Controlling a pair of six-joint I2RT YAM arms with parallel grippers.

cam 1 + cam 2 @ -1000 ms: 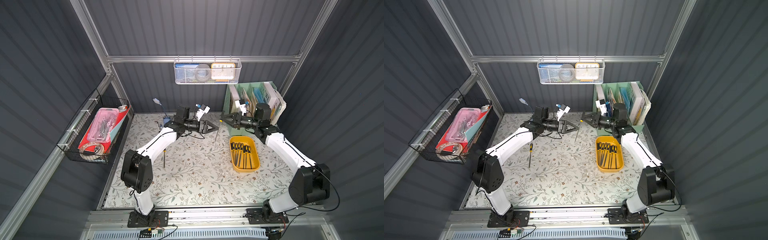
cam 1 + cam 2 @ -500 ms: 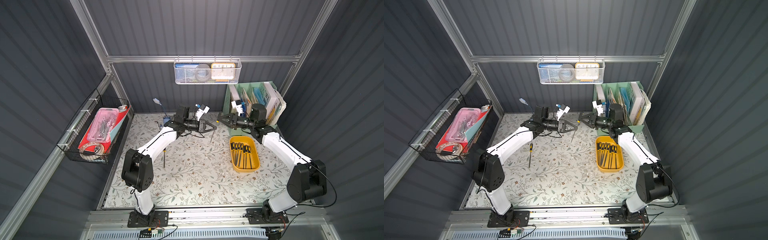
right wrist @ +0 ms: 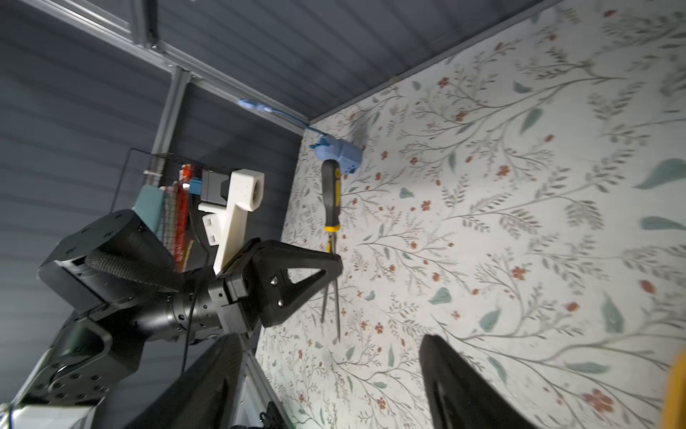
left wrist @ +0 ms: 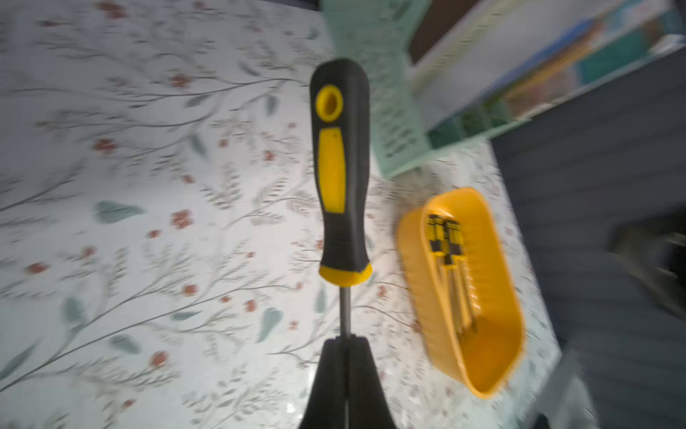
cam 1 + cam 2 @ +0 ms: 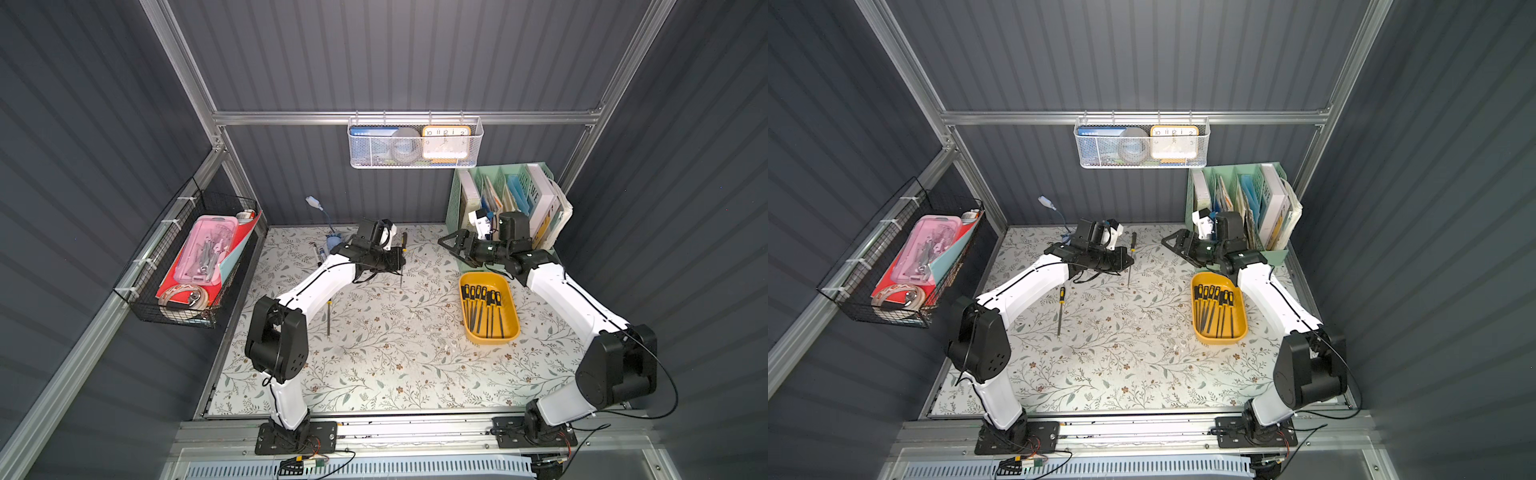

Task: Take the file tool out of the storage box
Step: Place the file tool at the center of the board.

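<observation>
Floral tabletop point(image 5: 395, 353), grey ribbed walls point(image 5: 415, 62): left gripper point(image 4: 347, 345) pinches the file tool point(image 4: 339, 167), right gripper point(image 5: 449, 249) gapes empty.

We note dark grey ribbed walls point(image 5: 415, 54), aluminium rails point(image 5: 291, 117), a floral mat point(image 5: 395, 353) underfoot. Black wire basket point(image 5: 178, 316) on the side wall, white mesh basket point(image 5: 374, 158) at the back, mint organiser point(image 5: 454, 203) in the corner. Light even.
</observation>
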